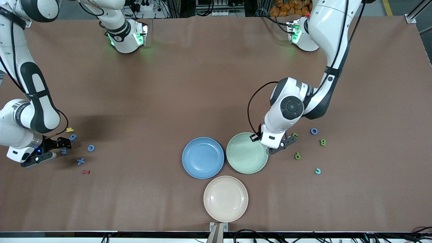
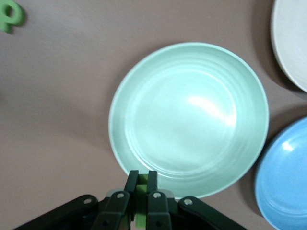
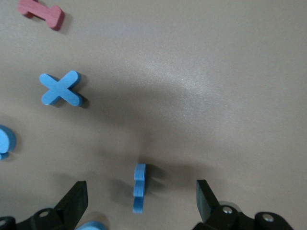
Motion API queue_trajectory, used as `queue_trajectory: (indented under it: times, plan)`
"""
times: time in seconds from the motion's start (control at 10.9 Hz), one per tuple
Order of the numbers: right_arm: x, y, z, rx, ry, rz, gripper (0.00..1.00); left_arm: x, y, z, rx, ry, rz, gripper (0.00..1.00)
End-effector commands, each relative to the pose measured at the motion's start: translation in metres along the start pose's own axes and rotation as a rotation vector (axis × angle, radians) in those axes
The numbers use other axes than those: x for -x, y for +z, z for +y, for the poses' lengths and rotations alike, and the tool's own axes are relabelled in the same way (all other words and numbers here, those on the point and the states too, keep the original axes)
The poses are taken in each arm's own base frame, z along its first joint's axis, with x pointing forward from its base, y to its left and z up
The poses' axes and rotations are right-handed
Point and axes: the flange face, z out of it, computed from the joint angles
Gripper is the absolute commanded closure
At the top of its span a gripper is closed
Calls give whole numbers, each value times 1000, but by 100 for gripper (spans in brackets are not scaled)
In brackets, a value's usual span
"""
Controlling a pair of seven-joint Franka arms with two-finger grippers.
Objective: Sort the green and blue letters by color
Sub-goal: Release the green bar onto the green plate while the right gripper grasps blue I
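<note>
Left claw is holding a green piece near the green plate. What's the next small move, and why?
Probably carry the left claw a little inward over the green plate, then open. It is shut on a green letter and sits just at the plate's rim, so releasing now might drop the letter on the edge.

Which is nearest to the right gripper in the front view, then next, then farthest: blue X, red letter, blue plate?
1. Blue X, just toward the plates from the right gripper.
2. Red letter, slightly nearer the camera than the X.
3. Blue plate, mid-table beside the green plate.
</note>
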Motion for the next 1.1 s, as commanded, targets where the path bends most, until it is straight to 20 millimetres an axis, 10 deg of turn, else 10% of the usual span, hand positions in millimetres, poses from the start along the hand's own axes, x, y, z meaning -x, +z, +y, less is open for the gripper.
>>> queue_trajectory:
  times: [0.0,0.09,0.18,0.28,0.37,1.01]
  plan:
    - [-1,10,4,4,-17,7,0,-10,15,30,55,-47,-41,100]
    - [0,10,5,5,-15,8,4,-14,20,31,57,-49,-40,76]
    - [5,11,9,3,-11,5,39,-15,24,31,48,-31,-33,1]
    - [14,17,11,-8,-17,-4,80,-17,21,30,42,0,-16,0]
    - [17,19,13,-11,-37,-5,100,-23,13,27,37,24,5,0]
    - [16,20,9,-24,-68,-9,100,-81,-15,-95,-108,277,15,0]
